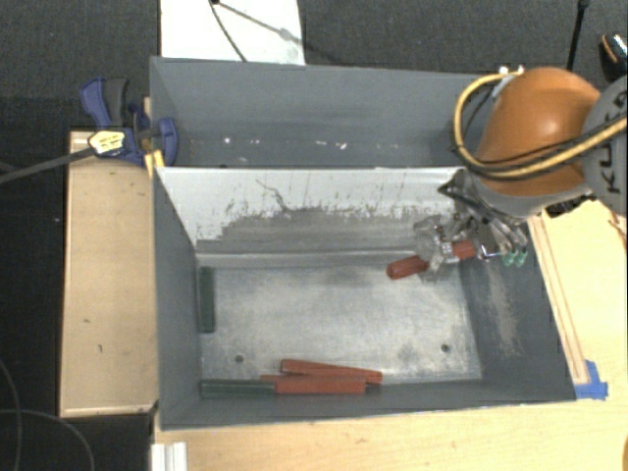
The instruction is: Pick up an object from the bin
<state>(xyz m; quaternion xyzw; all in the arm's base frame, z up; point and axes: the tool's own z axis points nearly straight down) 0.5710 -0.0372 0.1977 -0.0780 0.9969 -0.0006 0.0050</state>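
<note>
Hand (pixel 435 260), right of centre, was clamped on short red rod (pixel 404 269). Lift step in hand; next needed a straight rise clear of grey metal bin (pixel 294 116).

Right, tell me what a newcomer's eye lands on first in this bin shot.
At the right of the grey metal bin, under the arm's orange cover, the end effector grips a short reddish-brown stick near the back wall. Along the near wall lie a pair of longer reddish-brown sticks beside a dark green stick. A dark green bar lies by the left wall.
</note>
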